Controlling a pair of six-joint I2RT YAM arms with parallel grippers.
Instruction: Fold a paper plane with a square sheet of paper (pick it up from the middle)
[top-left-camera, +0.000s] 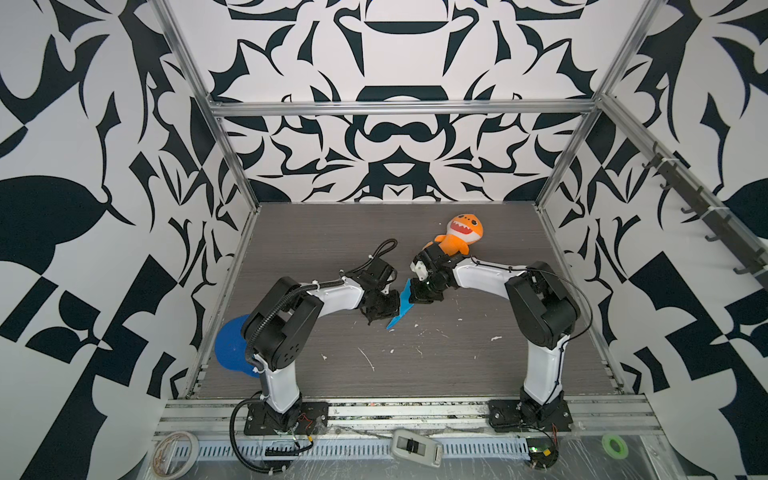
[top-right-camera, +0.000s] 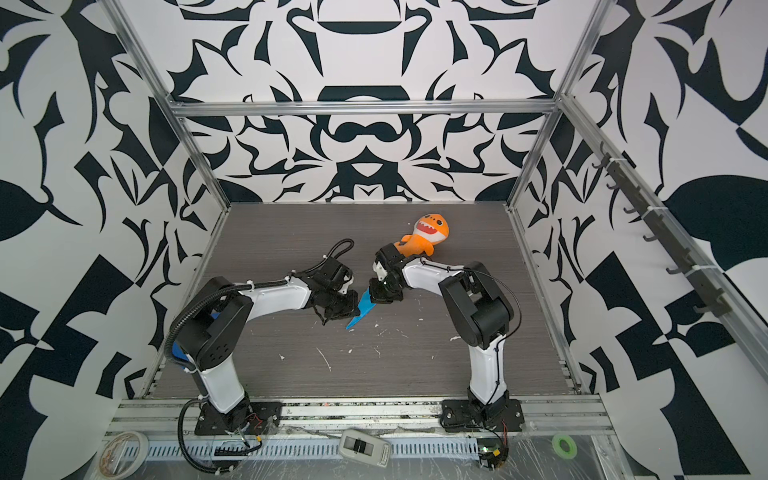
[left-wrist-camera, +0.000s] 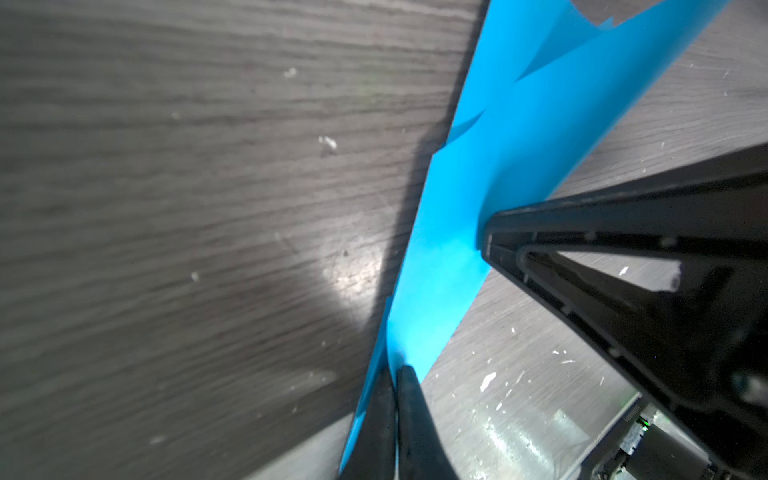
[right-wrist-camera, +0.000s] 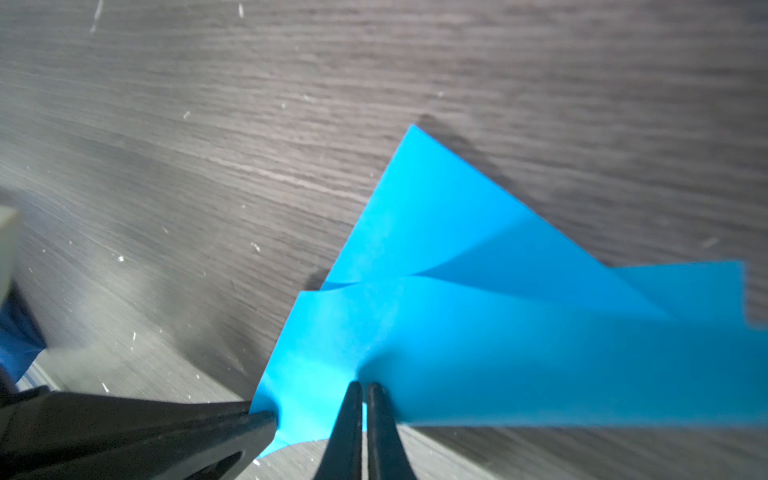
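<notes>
Paper plane (top-left-camera: 397, 316) over worktop (top-left-camera: 457, 374) centre, between arms, middle hidden behind grippers, worktop contact unclear; long axis diagonal, narrow end aimed near-left. Left gripper (left-wrist-camera: 397, 372) and right gripper (right-wrist-camera: 365, 386) each pinch it.

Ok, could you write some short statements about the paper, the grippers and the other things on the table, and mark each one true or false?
1. The left gripper and the right gripper are both shut on the paper. True.
2. The paper lies flat and unfolded on the table. False: it is folded, and the two grippers hold it between them.
3. The plush is orange and does not touch the paper. True.
4. The disc lies at the right edge of the table. False: it is at the left edge.
</notes>
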